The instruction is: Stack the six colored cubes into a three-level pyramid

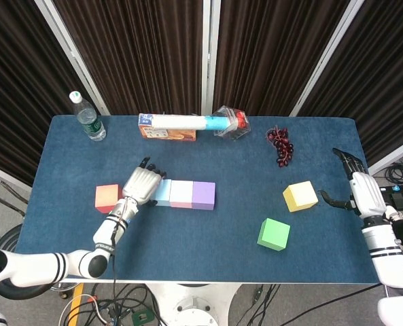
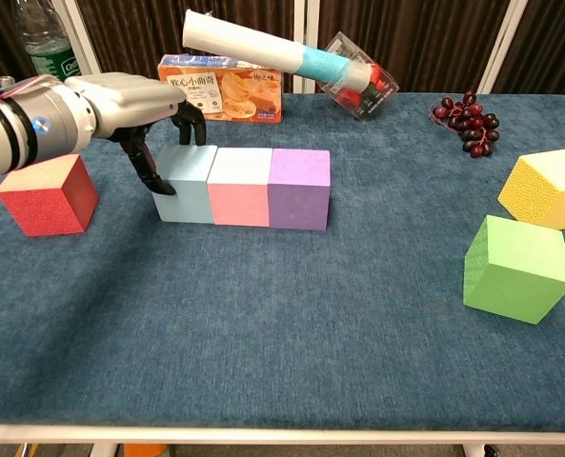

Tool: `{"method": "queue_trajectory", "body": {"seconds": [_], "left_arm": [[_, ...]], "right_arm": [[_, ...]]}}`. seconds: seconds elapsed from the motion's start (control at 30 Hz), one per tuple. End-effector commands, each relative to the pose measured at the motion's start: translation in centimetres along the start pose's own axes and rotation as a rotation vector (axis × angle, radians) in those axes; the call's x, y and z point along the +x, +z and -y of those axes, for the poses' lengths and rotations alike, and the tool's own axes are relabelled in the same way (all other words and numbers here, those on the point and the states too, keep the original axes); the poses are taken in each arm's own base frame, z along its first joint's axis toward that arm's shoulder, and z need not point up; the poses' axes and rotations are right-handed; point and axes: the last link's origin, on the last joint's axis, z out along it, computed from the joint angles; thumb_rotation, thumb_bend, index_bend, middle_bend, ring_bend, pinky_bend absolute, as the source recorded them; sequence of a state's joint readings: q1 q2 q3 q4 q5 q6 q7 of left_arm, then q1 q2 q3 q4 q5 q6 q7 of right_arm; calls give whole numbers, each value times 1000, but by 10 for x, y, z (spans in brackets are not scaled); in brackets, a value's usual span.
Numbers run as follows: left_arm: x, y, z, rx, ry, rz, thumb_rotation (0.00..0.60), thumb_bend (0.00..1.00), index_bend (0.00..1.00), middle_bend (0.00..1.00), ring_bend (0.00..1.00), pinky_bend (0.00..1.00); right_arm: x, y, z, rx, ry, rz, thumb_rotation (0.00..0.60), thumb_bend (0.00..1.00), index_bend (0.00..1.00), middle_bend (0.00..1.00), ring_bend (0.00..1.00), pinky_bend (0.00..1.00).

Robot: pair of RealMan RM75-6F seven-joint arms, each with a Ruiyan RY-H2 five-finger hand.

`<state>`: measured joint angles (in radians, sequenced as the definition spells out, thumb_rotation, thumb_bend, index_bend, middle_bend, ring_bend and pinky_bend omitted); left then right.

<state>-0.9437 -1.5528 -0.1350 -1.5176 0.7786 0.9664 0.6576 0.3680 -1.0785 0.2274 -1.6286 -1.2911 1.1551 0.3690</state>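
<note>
Left hand (image 2: pixel 130 100) at left end of cube row, fingertips (image 2: pixel 163 186) against light blue foam cube (image 2: pixel 187 183), grasping nothing. Blue, pink foam cube (image 2: pixel 238 187) and purple foam cube (image 2: pixel 298 188) touching in line. Red foam cube (image 2: pixel 46 193) apart, left. Yellow foam cube (image 1: pixel 300 196) and green foam cube (image 1: pixel 274 233) right. Right hand (image 1: pixel 361 189) spread, empty, beside yellow cube.

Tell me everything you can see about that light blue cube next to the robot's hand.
The light blue cube is a matte, foam-like block sitting flat on the blue table. It forms the left end of a row, its right face flush against the pink cube. The left hand hovers at its left edge, dark thumb at its front side, fingers at its back.
</note>
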Motion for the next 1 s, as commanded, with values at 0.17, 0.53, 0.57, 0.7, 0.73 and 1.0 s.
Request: {"method": "queue_trajectory", "body": {"seconds": [0.17, 0.53, 0.57, 0.7, 0.73, 1.0], "left_arm": [[-1, 0, -1, -3, 1, 6, 600, 95, 287, 363, 196, 4], [-1, 0, -1, -7, 15, 29, 600, 93, 283, 366, 196, 4], [0, 0, -1, -7, 16, 30, 600, 93, 283, 370, 196, 4], [0, 0, -2, -10, 18, 35, 600, 93, 283, 384, 196, 4], [0, 0, -2, -11, 19, 35, 600, 93, 283, 388, 196, 4], [5, 1, -3, -22, 25, 42, 600, 93, 283, 401, 196, 4]], "right_arm": [[0, 0, 0, 0, 2, 1, 600, 221, 0, 79, 0, 0], [1, 0, -2, -6, 9, -1, 600, 230, 0, 79, 0, 0], [0, 1, -2, -6, 10, -1, 600, 230, 0, 79, 0, 0], [0, 1, -2, -6, 12, -1, 600, 230, 0, 79, 0, 0], [0, 1, -2, -6, 12, -1, 600, 230, 0, 79, 0, 0], [1, 1, -2, -5, 17, -5, 600, 232, 0, 78, 0, 0]]}}
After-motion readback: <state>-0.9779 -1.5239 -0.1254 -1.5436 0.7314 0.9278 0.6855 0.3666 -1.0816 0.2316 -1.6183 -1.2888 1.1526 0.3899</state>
